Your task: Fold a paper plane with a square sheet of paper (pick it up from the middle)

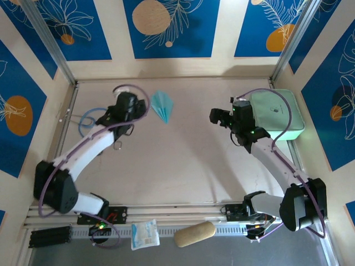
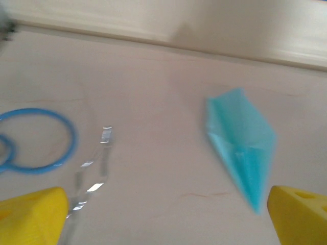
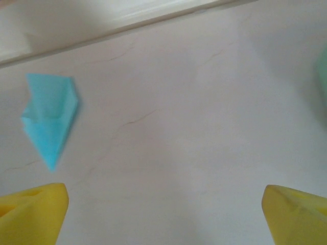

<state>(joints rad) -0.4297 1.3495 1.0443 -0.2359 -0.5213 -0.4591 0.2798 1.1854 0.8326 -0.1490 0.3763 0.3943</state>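
Note:
The paper plane [image 1: 162, 105] is a light-blue folded dart lying flat on the table at the far middle, its point toward the near side. No flat square sheet of paper is in view. My left gripper [image 1: 135, 105] is just left of the plane and open, with nothing between its yellow fingertips [image 2: 36, 214]. In the left wrist view the plane [image 2: 242, 145] lies ahead to the right of the left gripper [image 2: 168, 212]. My right gripper [image 1: 220, 117] stands farther right, open and empty. From the right gripper [image 3: 163, 209] the plane [image 3: 49, 115] lies far to the left.
A mint-green case [image 1: 275, 113] lies at the far right beside the right arm. A blue ring [image 1: 89, 122] [image 2: 36, 140] lies left of the left gripper, and a shiny metal tool lies beneath the gripper. A white snack packet [image 1: 145, 234] and a tan oblong [image 1: 194, 234] rest on the front rail.

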